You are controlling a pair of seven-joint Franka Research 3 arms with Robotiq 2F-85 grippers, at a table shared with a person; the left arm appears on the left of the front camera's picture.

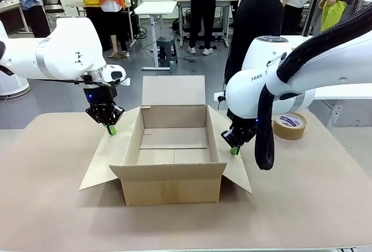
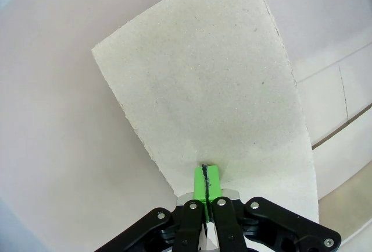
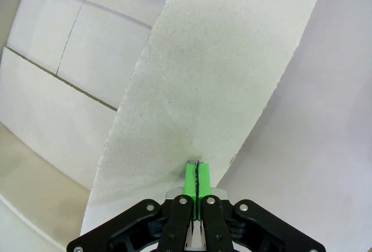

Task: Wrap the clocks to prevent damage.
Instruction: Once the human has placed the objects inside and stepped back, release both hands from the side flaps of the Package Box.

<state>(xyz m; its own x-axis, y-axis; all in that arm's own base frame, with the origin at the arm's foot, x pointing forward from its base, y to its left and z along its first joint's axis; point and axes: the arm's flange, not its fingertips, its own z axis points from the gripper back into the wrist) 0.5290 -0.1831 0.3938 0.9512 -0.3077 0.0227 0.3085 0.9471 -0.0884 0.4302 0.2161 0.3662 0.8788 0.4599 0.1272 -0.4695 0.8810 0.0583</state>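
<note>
One cardboard box [image 1: 171, 191] stands open at the middle of the brown tabletop [image 1: 58, 217], its plain front wall nearest the camera and its four flaps turned outward. The front flap [image 1: 168, 171] shows as a narrow strip along the near rim. The inside floor is bare cardboard with a seam across it. Two grippers flank the box, one on each side flap. The left gripper [image 1: 110, 128] points down with its green pads pressed flat together and nothing between them, its tip on the upper part of the sloping left flap [image 1: 107, 162]. The right gripper [image 1: 234, 150] is likewise closed pad to pad and empty, its tip on the right flap [image 1: 239, 177]. In each wrist view the joined pads meet the pale, grainy inner face of the flap. Farther back, the rear flap [image 1: 174, 90] stands upright. One roll of brown tape [image 1: 289, 126] lies flat beyond the right arm. One person in a black top [image 1: 256, 19] stands at the far side.
</note>
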